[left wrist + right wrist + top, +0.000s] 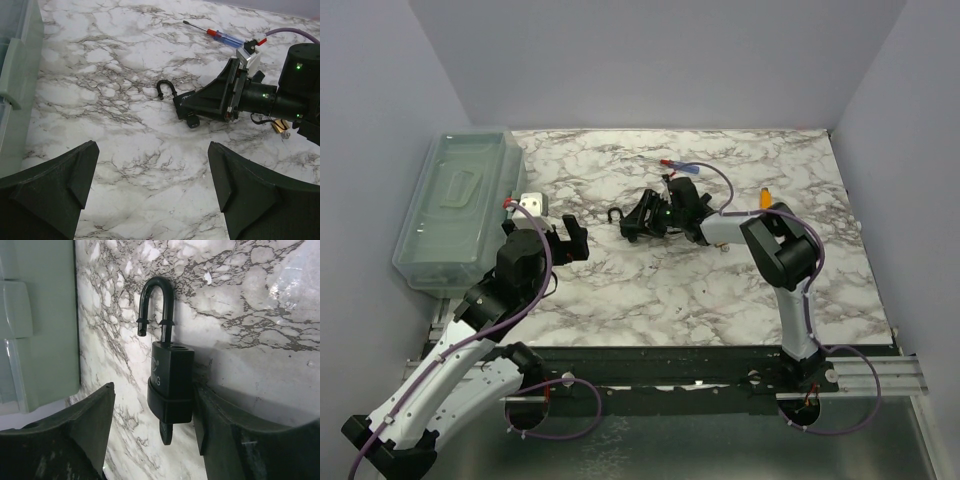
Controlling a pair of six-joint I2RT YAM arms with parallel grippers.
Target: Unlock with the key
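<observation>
**Table** (720,290): marbled top on which all items are carried.

**Padlock** (171,380): black, laid flat near the middle of the table, a little toward the far edge. It is found between the fingers of the right gripper (152,400). The shackle (156,287) is raised, and its short leg is seen free of the body.

**Key** (166,432): dark, seated in the base of the padlock, with only the head shown.

**Right gripper**: jaws are held apart. One finger is set against the padlock's side and the other is kept clear of it.

**Left gripper** (152,150): jaws are spread wide with nothing between them. It is raised above the table toward the left edge.

**Box** (455,215): clear plastic, lidded, placed along the left edge.

**Screwdriver** (225,38): red and blue handle, laid near the far edge.

**Orange item** (765,195): small, placed toward the right edge. Its kind cannot be told.
</observation>
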